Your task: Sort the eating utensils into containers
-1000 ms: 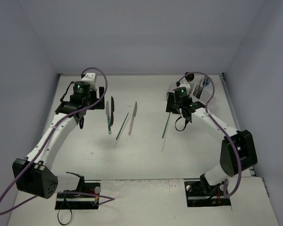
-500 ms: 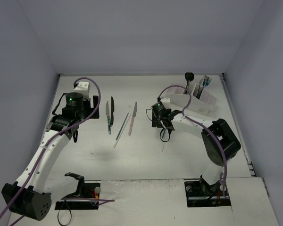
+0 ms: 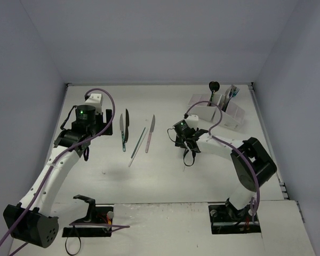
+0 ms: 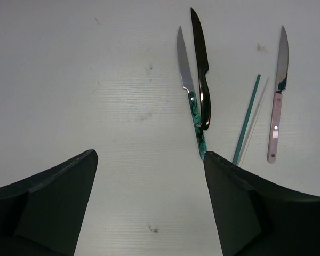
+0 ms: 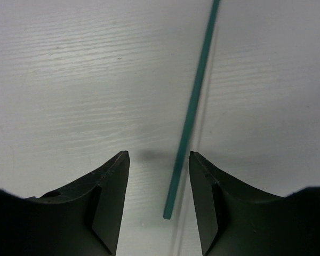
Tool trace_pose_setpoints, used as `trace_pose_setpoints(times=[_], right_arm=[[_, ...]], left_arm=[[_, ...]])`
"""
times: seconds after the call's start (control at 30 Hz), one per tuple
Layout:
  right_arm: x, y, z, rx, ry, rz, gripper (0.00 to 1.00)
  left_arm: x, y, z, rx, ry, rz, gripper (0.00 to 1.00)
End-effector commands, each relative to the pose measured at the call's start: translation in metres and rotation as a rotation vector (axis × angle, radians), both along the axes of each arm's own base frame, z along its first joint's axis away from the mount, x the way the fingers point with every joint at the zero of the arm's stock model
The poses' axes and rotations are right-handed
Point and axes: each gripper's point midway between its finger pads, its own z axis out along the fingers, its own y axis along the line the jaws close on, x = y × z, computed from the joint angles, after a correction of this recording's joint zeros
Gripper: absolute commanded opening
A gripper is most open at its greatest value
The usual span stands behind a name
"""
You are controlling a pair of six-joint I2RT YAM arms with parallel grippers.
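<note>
On the table's left half lie a green-handled knife (image 3: 122, 134) (image 4: 193, 109), a black knife (image 3: 126, 122) (image 4: 202, 80), a teal stick (image 3: 138, 142) (image 4: 247, 120) and a pink-handled knife (image 3: 150, 133) (image 4: 277, 101). My left gripper (image 3: 85, 151) (image 4: 149, 156) hangs open over bare table to their left, holding nothing. Another teal stick (image 5: 194, 101) (image 3: 185, 161) lies flat on the table at centre right. My right gripper (image 3: 187, 148) (image 5: 159, 154) is low over it and open, with the stick's end between the fingers, closer to the right one. The white containers (image 3: 216, 113) stand at the back right with some utensils upright in them.
Grey walls close off the table on the left, back and right. A pale thin stick (image 5: 209, 80) seems to lie right beside the teal one under my right gripper. The two arm bases sit at the near edge.
My right arm has swung left and down from beside the containers, lowering over the stick with its jaws a little narrower. My left arm has drawn back slightly to the left.
</note>
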Motion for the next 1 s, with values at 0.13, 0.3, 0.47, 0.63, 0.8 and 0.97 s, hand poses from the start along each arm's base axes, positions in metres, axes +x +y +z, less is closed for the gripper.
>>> trace_pose_setpoints(times=[0.13, 0.3, 0.47, 0.63, 0.8, 0.97], right_arm=[[0.001, -0.033, 0.030, 0.058, -0.086, -0.109, 0.43], [-0.001, -0.043, 0.021, 0.065, -0.050, -0.119, 0.39], [0.000, -0.040, 0.011, 0.066, -0.013, -0.106, 0.38], [-0.003, -0.041, 0.002, 0.057, 0.008, -0.113, 0.37], [-0.004, -0.040, -0.004, 0.054, 0.026, -0.110, 0.36], [-0.006, -0.039, -0.012, 0.047, 0.052, -0.104, 0.36]], left_arm=[[0.008, -0.003, 0.012, -0.022, -0.043, -0.006, 0.78], [0.009, -0.005, 0.009, -0.028, -0.033, -0.013, 0.78], [0.009, -0.007, 0.007, -0.027, -0.026, -0.020, 0.78], [0.009, -0.006, 0.006, -0.027, -0.023, -0.020, 0.78], [0.009, -0.008, 0.005, -0.030, -0.019, -0.026, 0.78], [0.010, -0.008, 0.007, -0.031, -0.020, -0.024, 0.78]])
